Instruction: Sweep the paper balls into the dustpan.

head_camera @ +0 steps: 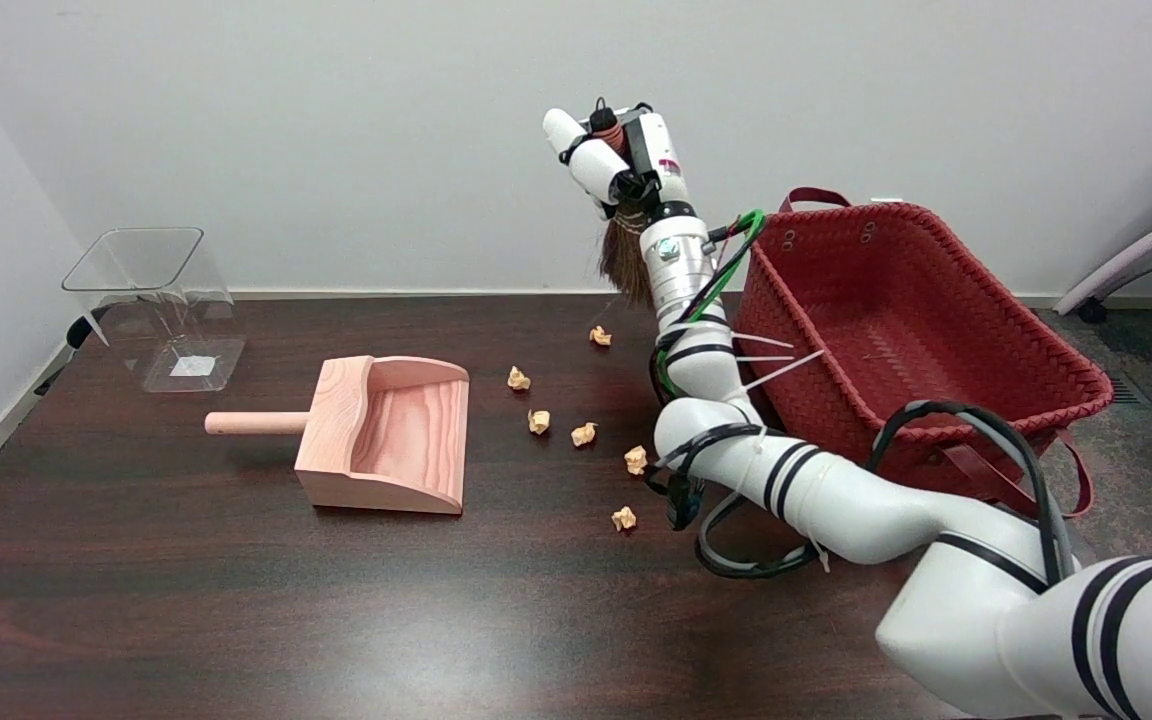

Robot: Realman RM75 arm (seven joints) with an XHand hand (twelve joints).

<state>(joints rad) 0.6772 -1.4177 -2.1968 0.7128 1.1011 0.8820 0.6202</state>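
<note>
- Head view: the right hand [608, 158] is raised well above the desk [236, 620], its fingers wrapped around the handle of a small brush [626, 262] whose brown bristles hang down below the hand, clear of the surface.
- Six paper balls [584, 434] lie scattered on the desk to the right of the dustpan [386, 432]; the nearest of them [518, 378] sits just beside the dustpan's open mouth, the farthest [600, 336] is up towards the wall, and another [624, 518] lies lower down, nearer the camera.
- The balls look like crumpled scraps, so I judge them very light and springy (apt to roll or skip if struck hard); soft, low strokes should suit them better than flicks.
- The brush is already held by its handle, the right place; the bristles appear soft and will likely splay on contact.
- The wooden dustpan looks stiff but light, and nothing pins it, so a firm push may slide it leftwards.
- Room: the desk between the balls and the dustpan is open; the red basket [936, 330] stands close on the far side of the balls from the dustpan, crowding the arm, and a clear container [161, 300] stands beyond the dustpan's handle.
</note>
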